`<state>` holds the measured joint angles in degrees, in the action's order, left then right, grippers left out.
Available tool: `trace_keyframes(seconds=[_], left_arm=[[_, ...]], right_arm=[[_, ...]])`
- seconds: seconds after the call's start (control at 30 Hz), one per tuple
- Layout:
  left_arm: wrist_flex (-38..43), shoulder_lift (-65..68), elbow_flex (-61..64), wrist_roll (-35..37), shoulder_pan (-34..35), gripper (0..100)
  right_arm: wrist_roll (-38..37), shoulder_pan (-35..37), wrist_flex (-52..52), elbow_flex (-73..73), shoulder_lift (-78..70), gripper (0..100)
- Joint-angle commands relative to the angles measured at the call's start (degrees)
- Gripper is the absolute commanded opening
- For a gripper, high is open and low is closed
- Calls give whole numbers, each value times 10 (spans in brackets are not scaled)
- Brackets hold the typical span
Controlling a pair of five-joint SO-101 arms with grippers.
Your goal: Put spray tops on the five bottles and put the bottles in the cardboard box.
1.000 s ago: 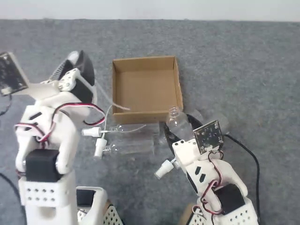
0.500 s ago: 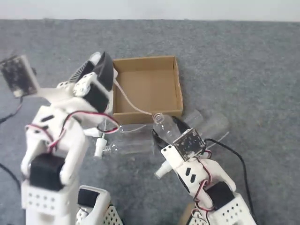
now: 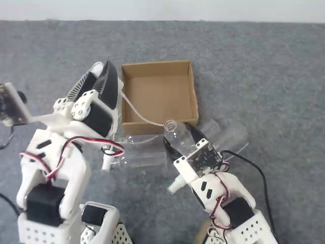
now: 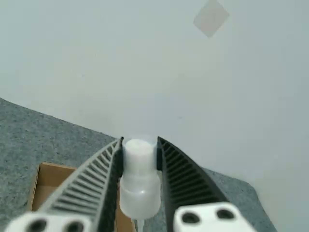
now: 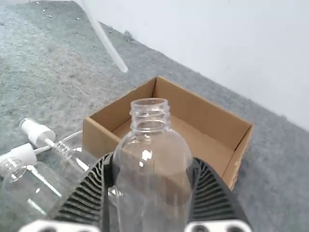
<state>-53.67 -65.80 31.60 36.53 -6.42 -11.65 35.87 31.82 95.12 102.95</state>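
left fingers (image 4: 96,186) pinching spray top (image 4: 139,181), right fingers (image 5: 84,200) clamping open bottle (image 5: 150,145), capped bottles (image 3: 147,157) lying beside cardboard box (image 3: 193,94)

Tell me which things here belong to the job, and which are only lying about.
Job: box; bottle in the right gripper; spray top in the left gripper; bottles lying by the box.
Lying about: cable; carpet.
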Motion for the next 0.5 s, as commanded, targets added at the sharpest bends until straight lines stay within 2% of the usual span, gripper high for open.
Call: trace_keyframes(seconds=[0.0, 0.27, 0.47], left_arm=[[21, -8, -6, 6, -4, 12], [75, -8, 46, 4, -53, 12], [87, -8, 54, -22, -55, 12]], right_arm=[[-32, 7, -38, 12, 11, 34], [-33, 8, -44, 12, 11, 34], [-33, 8, -44, 11, 11, 34]])
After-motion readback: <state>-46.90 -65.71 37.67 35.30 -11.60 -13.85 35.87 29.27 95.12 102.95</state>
